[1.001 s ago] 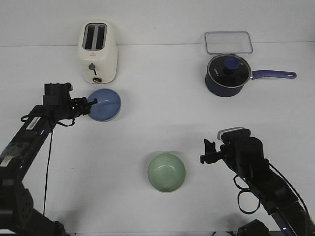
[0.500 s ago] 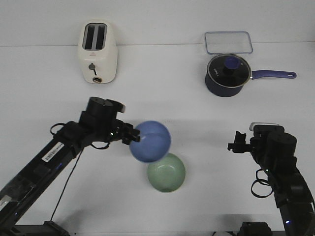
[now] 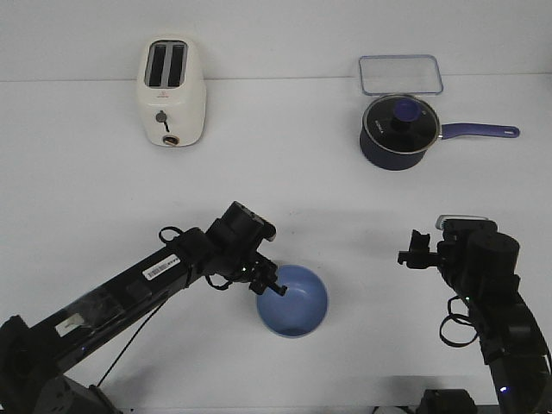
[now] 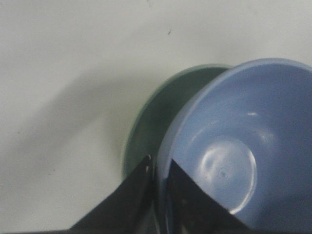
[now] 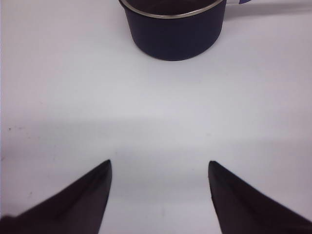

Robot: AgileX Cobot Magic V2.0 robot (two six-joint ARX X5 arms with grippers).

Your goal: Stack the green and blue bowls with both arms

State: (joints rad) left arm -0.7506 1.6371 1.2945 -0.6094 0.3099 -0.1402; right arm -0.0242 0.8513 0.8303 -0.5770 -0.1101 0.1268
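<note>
The light blue bowl [image 3: 293, 300] sits over the green bowl at the table's front centre and hides it in the front view. In the left wrist view the blue bowl [image 4: 243, 141] lies inside the green bowl [image 4: 161, 122], whose dark rim shows beside it. My left gripper [image 3: 269, 285] is shut on the blue bowl's rim, one finger inside and one outside [image 4: 158, 168]. My right gripper [image 3: 414, 254] is open and empty at the front right, well apart from the bowls; in its wrist view [image 5: 160, 168] only bare table lies between the fingers.
A cream toaster [image 3: 173, 90] stands at the back left. A dark blue lidded saucepan [image 3: 399, 129], also in the right wrist view [image 5: 173, 27], and a clear container lid [image 3: 400, 74] are at the back right.
My left arm carried the blue bowl from beside the toaster forward and right, then lowered it onto the green bowl. My right gripper drew back to the right and has stayed there.
</note>
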